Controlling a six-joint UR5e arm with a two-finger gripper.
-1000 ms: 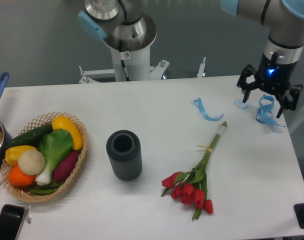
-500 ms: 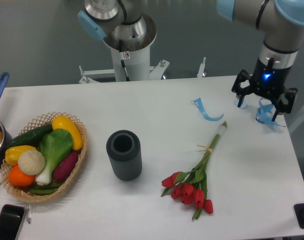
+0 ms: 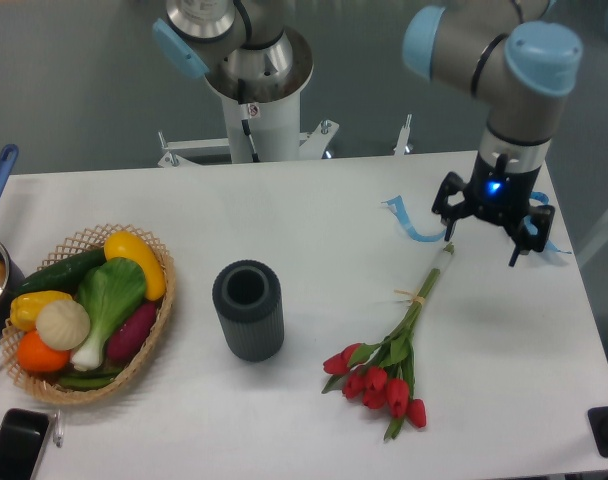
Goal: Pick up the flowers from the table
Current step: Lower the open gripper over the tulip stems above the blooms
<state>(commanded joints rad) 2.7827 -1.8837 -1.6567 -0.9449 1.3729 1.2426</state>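
While the claw (image 3: 482,238) hangs with its fingers spread apart and nothing between them, the flowers (image 3: 391,358) lie flat on the table (image 3: 314,210), stem tips just below and left of it and red heads farther down. A blue ribbon (image 3: 411,222) curls just left of the claw; a dark ribbed vase (image 3: 248,310) stands well off to its left.
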